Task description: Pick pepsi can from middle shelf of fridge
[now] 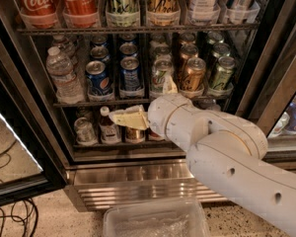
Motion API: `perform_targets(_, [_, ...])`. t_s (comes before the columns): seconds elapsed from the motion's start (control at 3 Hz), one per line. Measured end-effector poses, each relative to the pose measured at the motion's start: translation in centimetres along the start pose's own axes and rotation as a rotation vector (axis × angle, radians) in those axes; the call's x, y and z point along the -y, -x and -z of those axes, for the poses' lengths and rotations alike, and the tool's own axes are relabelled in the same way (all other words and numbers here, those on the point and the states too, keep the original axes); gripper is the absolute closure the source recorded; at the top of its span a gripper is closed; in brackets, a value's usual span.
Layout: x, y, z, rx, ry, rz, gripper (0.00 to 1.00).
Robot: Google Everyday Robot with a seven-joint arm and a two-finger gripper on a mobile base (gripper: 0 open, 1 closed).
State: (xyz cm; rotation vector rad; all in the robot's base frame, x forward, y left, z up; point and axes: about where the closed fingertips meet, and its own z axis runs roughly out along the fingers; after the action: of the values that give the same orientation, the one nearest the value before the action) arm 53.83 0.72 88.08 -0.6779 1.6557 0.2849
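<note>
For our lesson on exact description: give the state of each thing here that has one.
Fridge, door open, shelves stocked.
Middle shelf, full of upright cans in rows.
Pepsi can, upright at the front of its row, not held.
Water bottle, upright, capped, at the shelf's left end.
Gripper, out in front of the shelves, lower and to the right of the Pepsi can, not touching it.

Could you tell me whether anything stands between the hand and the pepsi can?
No other can does: the small dark-blue aluminium pepsi can stands at the front of its row. The robot's cream hand hangs out in front of the shelves, lower and to the right of it, so only open air lies between them.
</note>
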Motion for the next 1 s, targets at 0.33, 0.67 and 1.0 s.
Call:
perform_targets(0.33, [-1.8,0.4,-1.9,0.052,0.019,-0.038,0.00])
perform_targets(0.67, [-4.0,0.7,-3.9,0.102,0.022,-0.025,0.00])
perform_targets(1.0, [-6.9,1.1,-6.1,0.159,0.007,-0.001,0.00])
